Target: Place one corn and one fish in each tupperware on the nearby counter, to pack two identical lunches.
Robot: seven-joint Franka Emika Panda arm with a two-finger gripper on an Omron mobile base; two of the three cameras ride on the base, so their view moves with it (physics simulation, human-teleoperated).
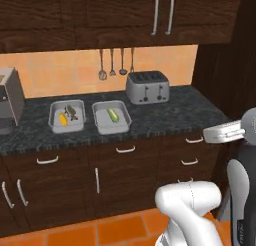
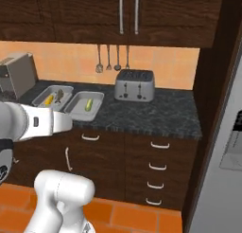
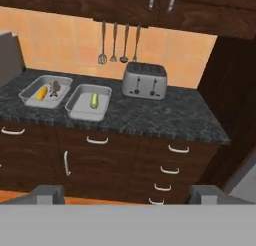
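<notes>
Black-grey marbled counter (image 1: 165, 115), orange tiled wall (image 1: 65, 70)

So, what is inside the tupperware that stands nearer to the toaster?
The tupperware nearer the toaster holds one corn, yellow with green husk, lying on its floor. No fish is seen in it. Nothing covers the tray, so its whole inside is visible.

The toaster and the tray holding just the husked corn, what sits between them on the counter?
Nothing: bare counter separates the toaster from that tray in the hand view.
</notes>
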